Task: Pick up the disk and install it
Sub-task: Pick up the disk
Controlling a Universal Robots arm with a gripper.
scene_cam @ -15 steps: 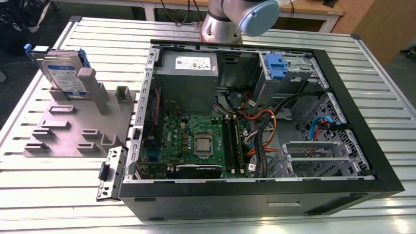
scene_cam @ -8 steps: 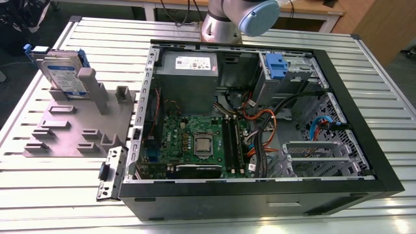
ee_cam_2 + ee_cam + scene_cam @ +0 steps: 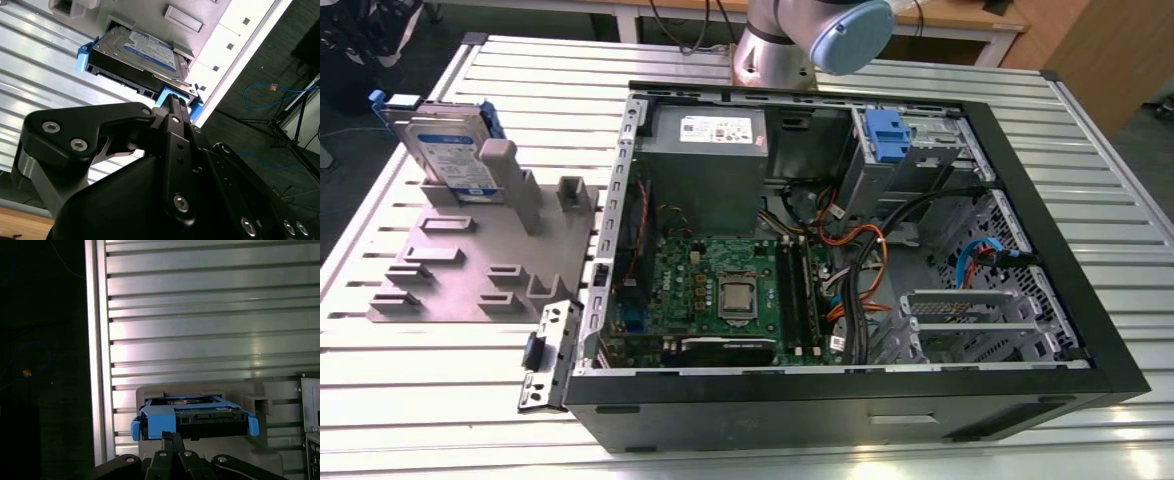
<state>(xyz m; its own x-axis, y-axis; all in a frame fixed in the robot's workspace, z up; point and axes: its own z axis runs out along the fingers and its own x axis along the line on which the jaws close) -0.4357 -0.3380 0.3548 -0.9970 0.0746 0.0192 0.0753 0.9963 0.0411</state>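
- At the exterior view's left, I see the disk point(image 3: 450, 150) standing on edge in a slot of the grey fixture point(image 3: 454, 270), which sits on the slatted table point(image 3: 427, 400).
- Right of the fixture lies the open computer case point(image 3: 787, 405).
- In both wrist views my gripper point(image 3: 172, 438) point(image 3: 173, 102) has its jaws pressed together. The tips line up with the disk's blue edge, and I cannot tell whether they touch it.

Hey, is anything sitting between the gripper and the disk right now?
Nothing visible. In both wrist views the gripper points straight at the disk, with no object between them. The disk stands on edge in its grey holder.
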